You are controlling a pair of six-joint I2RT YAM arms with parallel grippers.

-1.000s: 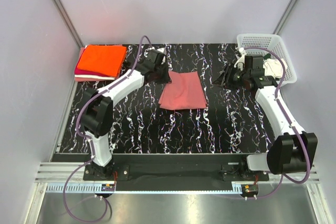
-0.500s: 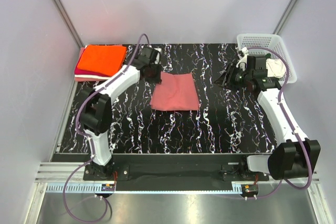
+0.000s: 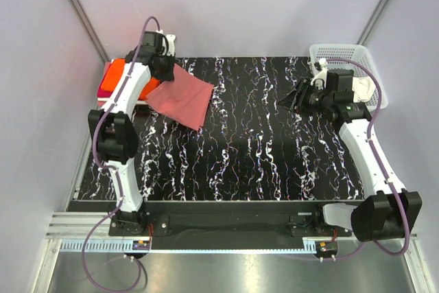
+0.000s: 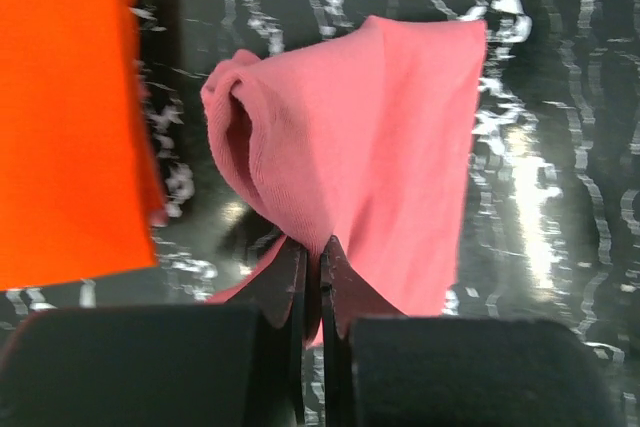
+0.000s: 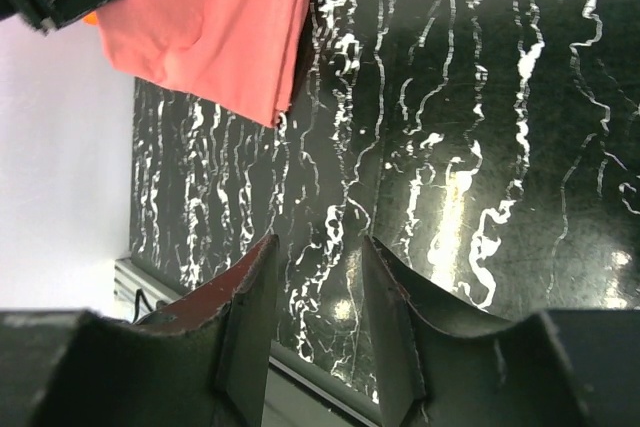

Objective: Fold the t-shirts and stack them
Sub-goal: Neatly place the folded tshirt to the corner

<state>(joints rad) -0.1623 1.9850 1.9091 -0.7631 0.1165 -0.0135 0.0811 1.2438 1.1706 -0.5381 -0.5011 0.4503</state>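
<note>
My left gripper [image 4: 312, 247] is shut on the folded rose-red t-shirt [image 3: 182, 99], which hangs lifted beside the stack at the table's far left. The same rose-red t-shirt [image 4: 380, 147] droops from the jaws in the left wrist view, and it shows far off in the right wrist view as the rose-red t-shirt [image 5: 205, 17]. The stack has an orange t-shirt [image 3: 120, 72] on top, seen close as the orange t-shirt [image 4: 60, 107], with a magenta one [image 3: 104, 91] under it. My right gripper [image 5: 320, 257] is open and holds nothing above the bare table, near the basket. A white t-shirt [image 3: 362, 88] lies in the basket.
The white mesh basket [image 3: 343, 55] stands at the far right corner, just behind my right gripper [image 3: 291, 99]. The black marbled table [image 3: 260, 149] stretches between the arms. Grey walls close in on the left, right and back.
My left gripper has carried the rose-red t-shirt from the table's middle up and left to the stack's edge. The right arm has hardly moved; its jaws stand slightly wider.
</note>
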